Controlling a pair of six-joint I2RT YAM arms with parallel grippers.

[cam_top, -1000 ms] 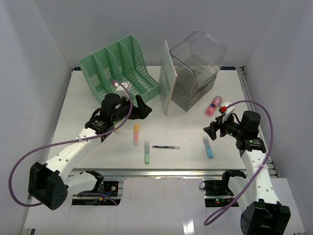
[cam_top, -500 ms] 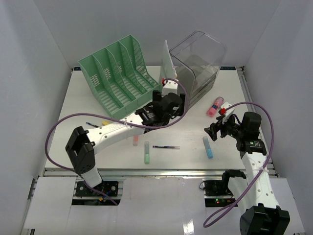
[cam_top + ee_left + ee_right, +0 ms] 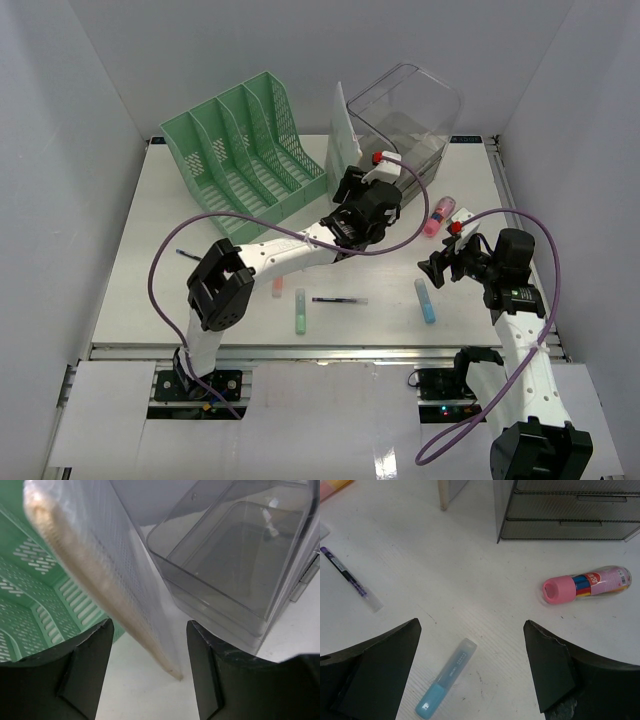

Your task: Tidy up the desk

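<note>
**Pincer astride the leaning pad, sorting barely begun**

Left pincer [image 3: 148, 627] stands open, straddling a plastic-wrapped pad [image 3: 100, 575] without clearly touching it; green rack [image 3: 30, 595] to its left, clear drawer box [image 3: 235, 555] to its right. Nothing looks filed yet: on the bench [image 3: 140, 290], on the near side of that pincer, an orange highlighter [image 3: 277, 285], green highlighter [image 3: 299, 311] and pen [image 3: 340, 300] lie loose. Right pincer [image 3: 471, 625] hangs open and empty above a blue highlighter [image 3: 445, 685], a pink tube [image 3: 585, 586] beyond it. The left arm [image 3: 280, 255] hides part of the orange highlighter; drawer contents are unreadable.
</note>
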